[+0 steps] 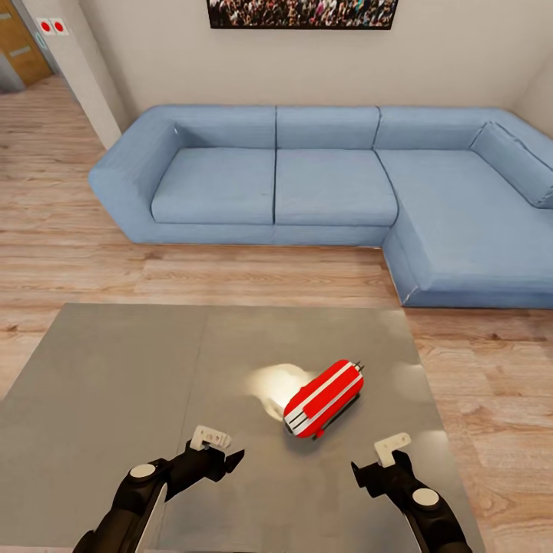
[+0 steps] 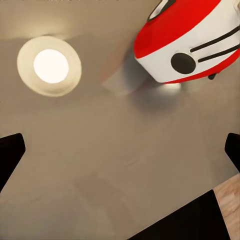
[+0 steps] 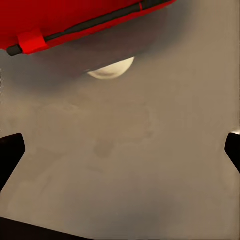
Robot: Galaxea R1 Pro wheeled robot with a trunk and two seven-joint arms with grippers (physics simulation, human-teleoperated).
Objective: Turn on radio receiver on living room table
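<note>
The red radio receiver [image 1: 322, 399] lies tipped on its side on the grey table [image 1: 115, 399], toward the near right part of the top, its length running toward one o'clock. The left gripper [image 1: 219, 453] hovers at its eight o'clock and the right gripper [image 1: 376, 461] at its four o'clock, both spread apart and clear of it. Beyond the table, at twelve o'clock, sits the blue sofa [image 1: 330, 184].

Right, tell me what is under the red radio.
The radio receiver lies on the table, on its glossy grey top. Beside it the top mirrors a round lamp glow. The patch directly beneath the radio is covered, so nothing can be told of it.
</note>
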